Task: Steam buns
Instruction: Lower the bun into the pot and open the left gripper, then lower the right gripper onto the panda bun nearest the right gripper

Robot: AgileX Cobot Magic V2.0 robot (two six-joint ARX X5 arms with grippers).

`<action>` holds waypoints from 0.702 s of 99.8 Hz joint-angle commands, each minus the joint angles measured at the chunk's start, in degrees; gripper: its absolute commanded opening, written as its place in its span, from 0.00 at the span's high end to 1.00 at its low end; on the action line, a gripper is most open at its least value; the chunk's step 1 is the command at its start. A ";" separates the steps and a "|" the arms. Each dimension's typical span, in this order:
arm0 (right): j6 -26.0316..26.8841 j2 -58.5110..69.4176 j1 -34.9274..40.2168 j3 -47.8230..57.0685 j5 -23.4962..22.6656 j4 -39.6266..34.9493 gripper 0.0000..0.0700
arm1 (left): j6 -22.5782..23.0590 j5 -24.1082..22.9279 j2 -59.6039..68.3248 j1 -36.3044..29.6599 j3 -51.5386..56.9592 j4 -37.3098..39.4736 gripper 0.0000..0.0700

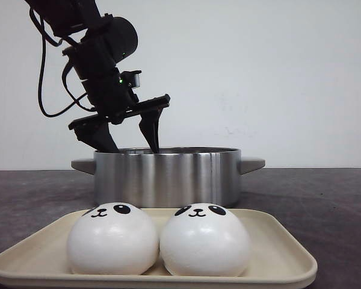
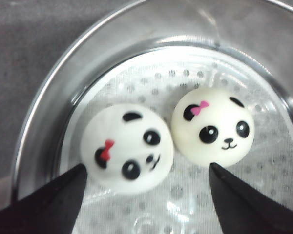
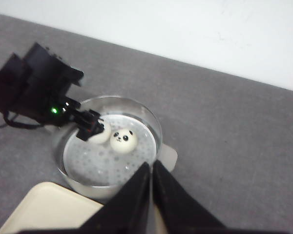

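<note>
Two white panda buns sit side by side on the cream tray [image 1: 283, 253]: the left bun [image 1: 112, 238] and the right bun [image 1: 205, 240]. Two more lie in the steel pot [image 1: 168, 174], on its perforated steamer plate [image 2: 185, 204]: one with a red bow [image 2: 127, 148] and one with a pink bow [image 2: 213, 126]. My left gripper [image 1: 132, 138] is open and empty, its tips inside the pot, below the rim, over the buns; in the left wrist view [image 2: 146, 187] the red-bow bun lies near one finger. My right gripper [image 3: 151, 168] is shut and empty, high above the pot's handle.
The pot [image 3: 110, 146] stands on a dark grey table [image 3: 224, 146] with side handles [image 1: 253, 163]. The tray lies in front of the pot, near the table's front edge [image 3: 44, 207]. A white wall stands behind.
</note>
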 commanded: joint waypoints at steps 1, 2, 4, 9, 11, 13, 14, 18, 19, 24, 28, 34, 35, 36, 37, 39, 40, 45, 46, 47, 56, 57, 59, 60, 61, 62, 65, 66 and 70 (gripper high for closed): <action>2.16 1.49 0.55 0.98 0.09 -0.42 1.00 | -1.27 0.11 -0.98 -0.55 1.62 -0.85 0.31; 2.23 1.53 0.55 0.98 0.09 -0.46 1.00 | -1.27 0.11 -1.27 -0.63 1.62 -1.05 0.31; 2.43 1.79 0.48 0.98 0.09 -0.76 1.00 | -1.25 0.07 -1.92 -0.79 1.62 -1.46 0.31; 2.82 2.40 0.26 0.98 0.09 -1.14 1.00 | -1.18 0.04 -3.89 -1.07 1.62 -2.58 0.31; 2.93 2.71 0.17 0.98 0.07 -1.20 1.00 | -1.16 0.04 -4.79 -1.14 1.62 -3.13 0.31; 2.95 3.06 0.13 0.98 0.07 -1.20 1.00 | -1.07 0.04 -5.68 -1.27 1.62 -3.58 0.31; 2.95 3.23 0.11 0.98 0.07 -1.20 1.00 | -1.01 0.04 -6.14 -1.36 1.62 -3.80 0.31; 2.95 3.98 0.07 0.98 0.07 -1.20 1.00 | -0.76 0.04 -8.28 -1.64 1.62 -4.96 0.31; 2.95 4.20 0.07 0.98 0.07 -1.20 1.00 | -0.76 0.04 -8.83 -1.73 1.62 -5.20 0.31; 2.95 5.35 0.07 0.98 0.00 -1.22 1.00 | -0.74 0.04 -11.72 -2.19 1.62 -6.51 0.31; 2.95 6.43 0.07 0.96 -0.09 -1.27 1.00 | -0.35 0.04 -14.32 -2.58 1.62 -7.72 0.31; 2.95 8.17 0.07 0.79 -0.94 -1.31 1.00 | 0.63 0.02 -18.38 -3.41 1.62 -9.22 0.31; 2.95 8.44 0.07 0.70 -1.25 -1.31 1.00 | 0.87 0.00 -19.06 -3.54 1.62 -9.46 0.31; 2.95 8.72 0.07 0.63 -1.62 -1.29 1.00 | 1.11 0.00 -19.74 -3.69 1.62 -9.64 0.31; 2.95 9.01 0.04 0.57 -1.95 -1.29 1.00 | 1.27 0.00 -20.41 -3.82 1.62 -9.90 0.31; 2.95 9.53 0.00 0.37 -2.75 -1.22 1.00 | 1.46 -0.07 -21.84 -4.13 1.62 -10.49 0.31; 2.95 9.77 -0.04 0.26 -3.17 -1.18 1.00 | 1.55 -0.22 -22.62 -4.28 1.62 -10.75 0.31; 3.13 10.88 -0.13 -0.70 -5.22 -0.44 1.00 | 1.60 -0.39 -26.12 -5.05 1.62 -11.96 0.31; 3.19 11.06 -0.13 -0.96 -5.60 -0.17 1.00 | 1.60 -0.42 -26.84 -5.20 1.62 -12.20 0.31; 3.34 11.21 -0.13 -1.27 -5.99 0.04 1.00 | 1.60 -0.42 -27.52 -5.33 1.62 -12.41 0.31; 5.14 12.17 -0.13 -4.79 -9.31 3.15 1.00 | 1.55 -0.39 -33.48 -6.67 1.62 -14.71 0.31; 5.33 12.26 -0.13 -5.31 -9.73 3.65 1.00 | 1.55 -0.39 -34.14 -6.80 1.62 -15.04 0.31; 5.92 12.37 -0.11 -6.36 -10.71 4.59 1.00 | 1.55 -0.39 -35.50 -7.04 1.62 -15.69 0.31; 6.19 12.39 -0.11 -6.91 -11.21 5.07 1.00 | 1.55 -0.39 -36.11 -7.15 1.62 -16.04 0.31; 6.49 12.39 -0.11 -7.50 -11.76 5.55 1.00 | 1.55 -0.39 -36.74 -7.28 1.62 -16.41 0.31; 6.82 12.39 -0.11 -8.09 -12.31 6.03 1.00 | 1.55 -0.39 -37.35 -7.39 1.62 -16.74 0.31; 7.87 12.39 -0.13 -9.94 -13.79 7.56 1.00 | 1.55 -0.39 -39.23 -7.69 1.62 -17.81 0.32; 8.17 12.39 -0.13 -10.60 -14.23 8.09 1.00 | 1.55 -0.39 -39.82 -7.80 1.62 -18.18 0.32; 9.44 12.39 -0.13 -13.25 -15.80 10.12 1.00 | 1.55 -0.42 -42.16 -8.13 1.62 -19.47 0.32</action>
